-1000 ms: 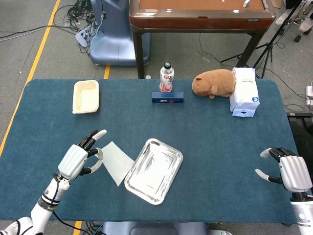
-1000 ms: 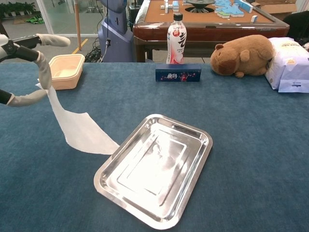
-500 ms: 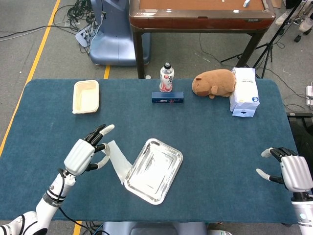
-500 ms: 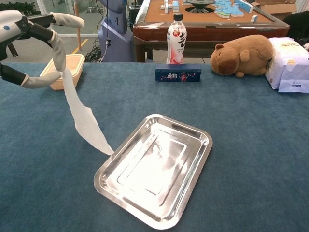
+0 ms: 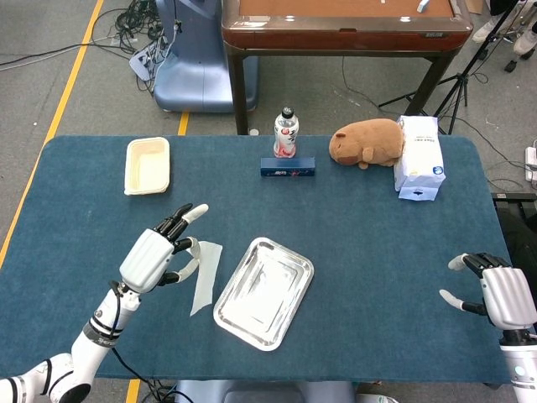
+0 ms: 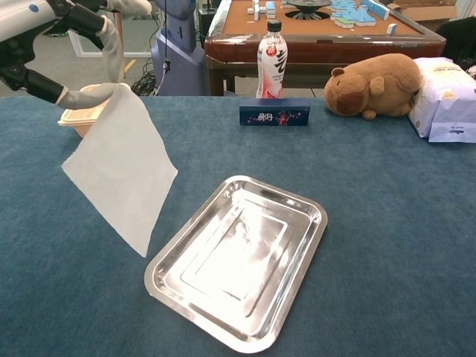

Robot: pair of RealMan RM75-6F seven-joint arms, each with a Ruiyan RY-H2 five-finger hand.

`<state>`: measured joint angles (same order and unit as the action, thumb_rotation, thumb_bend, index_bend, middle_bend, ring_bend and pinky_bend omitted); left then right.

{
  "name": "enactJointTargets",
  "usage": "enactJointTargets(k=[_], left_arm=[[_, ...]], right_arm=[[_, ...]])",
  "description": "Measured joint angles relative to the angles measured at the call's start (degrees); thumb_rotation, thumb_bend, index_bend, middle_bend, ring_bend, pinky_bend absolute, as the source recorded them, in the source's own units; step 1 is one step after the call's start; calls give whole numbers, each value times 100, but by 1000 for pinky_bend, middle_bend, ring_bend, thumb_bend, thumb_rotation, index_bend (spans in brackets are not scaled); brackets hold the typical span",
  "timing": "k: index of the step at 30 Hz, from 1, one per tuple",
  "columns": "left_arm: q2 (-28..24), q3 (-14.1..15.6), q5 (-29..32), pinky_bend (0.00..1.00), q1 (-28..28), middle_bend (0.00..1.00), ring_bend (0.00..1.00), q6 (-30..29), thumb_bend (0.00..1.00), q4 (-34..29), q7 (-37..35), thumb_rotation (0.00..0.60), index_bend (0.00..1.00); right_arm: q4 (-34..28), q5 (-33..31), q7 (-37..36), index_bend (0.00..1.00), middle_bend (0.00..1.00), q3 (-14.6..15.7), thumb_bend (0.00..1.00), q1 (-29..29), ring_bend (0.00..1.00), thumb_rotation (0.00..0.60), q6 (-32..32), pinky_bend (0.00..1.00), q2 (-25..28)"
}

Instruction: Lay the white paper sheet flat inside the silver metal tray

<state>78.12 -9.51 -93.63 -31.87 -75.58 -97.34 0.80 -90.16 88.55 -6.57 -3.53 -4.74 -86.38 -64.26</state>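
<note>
Blue cloth table, silver tray at centre, paper lifted at left.

On the blue table (image 5: 352, 218), the left hand (image 5: 155, 254) pinches the top corner of the white paper sheet (image 6: 119, 171), which hangs clear of the cloth, left of the silver metal tray (image 6: 239, 257) and not inside it. At the lower right of the head view the right hand (image 5: 495, 290) holds nothing, fingers loosely apart.
</note>
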Motion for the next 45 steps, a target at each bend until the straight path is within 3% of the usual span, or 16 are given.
enactJointTargets(k=[20, 45], left_arm=[[462, -79, 203, 230, -294, 102, 0, 247, 438, -402, 555, 600, 689], [874, 480, 310, 230, 94, 105, 0, 44, 437, 929, -588, 600, 689]], right_arm=[[-2, 14, -90, 476, 493, -7, 57, 20, 395, 600, -45, 421, 36], [-60, -57, -165, 476, 493, -65, 56, 81, 395, 600, -143, 421, 124]])
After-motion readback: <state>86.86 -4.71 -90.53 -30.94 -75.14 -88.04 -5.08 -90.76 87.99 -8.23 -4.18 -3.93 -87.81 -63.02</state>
